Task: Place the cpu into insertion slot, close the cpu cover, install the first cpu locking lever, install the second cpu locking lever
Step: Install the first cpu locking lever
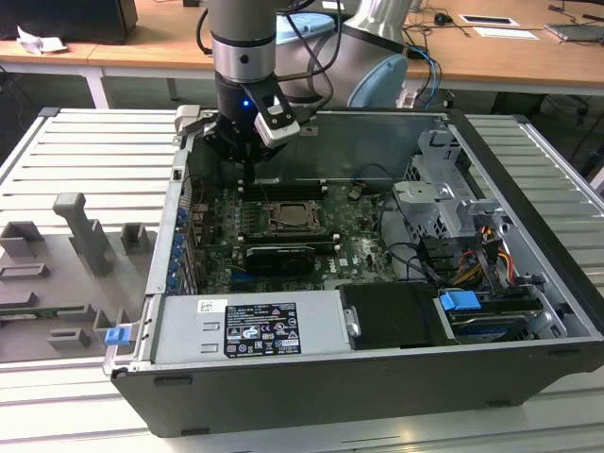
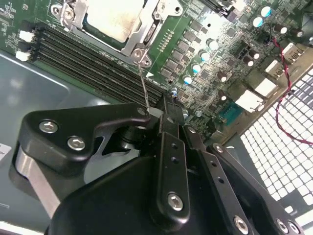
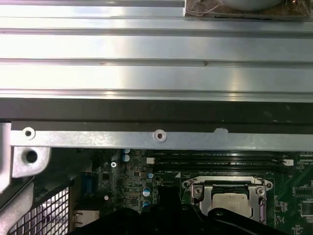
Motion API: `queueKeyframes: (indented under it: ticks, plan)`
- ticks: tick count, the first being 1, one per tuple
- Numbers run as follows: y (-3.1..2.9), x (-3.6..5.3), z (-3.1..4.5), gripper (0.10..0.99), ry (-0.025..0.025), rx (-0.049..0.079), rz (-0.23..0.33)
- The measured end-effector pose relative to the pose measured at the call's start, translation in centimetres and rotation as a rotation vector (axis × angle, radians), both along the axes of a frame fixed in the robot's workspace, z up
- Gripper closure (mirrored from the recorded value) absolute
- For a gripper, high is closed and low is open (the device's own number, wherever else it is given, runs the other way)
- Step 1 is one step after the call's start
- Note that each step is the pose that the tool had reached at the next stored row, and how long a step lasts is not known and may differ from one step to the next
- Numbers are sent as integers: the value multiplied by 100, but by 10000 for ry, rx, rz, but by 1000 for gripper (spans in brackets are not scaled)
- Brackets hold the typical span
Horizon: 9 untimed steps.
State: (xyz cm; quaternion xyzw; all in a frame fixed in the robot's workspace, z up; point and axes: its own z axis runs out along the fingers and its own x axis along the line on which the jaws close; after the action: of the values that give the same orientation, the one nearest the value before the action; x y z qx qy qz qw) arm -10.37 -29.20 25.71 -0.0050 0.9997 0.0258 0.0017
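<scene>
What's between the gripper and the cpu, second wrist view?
In the second wrist view, the long black memory slots lie between the gripper and the cpu; a thin metal lever crosses them.

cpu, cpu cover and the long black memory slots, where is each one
cpu (image 2: 115,19), second wrist view, on its pale metal face
cpu cover (image 3: 225,185), first wrist view, on the silvery frame bar beside the cpu
memory slots (image 2: 93,63), second wrist view, midway along one black slot

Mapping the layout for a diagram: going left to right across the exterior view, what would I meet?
Grey fixture blocks → computer case's left wall → cpu cover → metal drive cage.
</scene>
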Motion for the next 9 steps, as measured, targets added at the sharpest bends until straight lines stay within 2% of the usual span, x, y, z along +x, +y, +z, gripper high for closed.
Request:
queueKeyframes:
  ticks: [5, 9]
  plan:
    - [0, 55, -2, 980, 1, -1, -2]
    - [0, 140, -7, 980, 1, -1, 1]
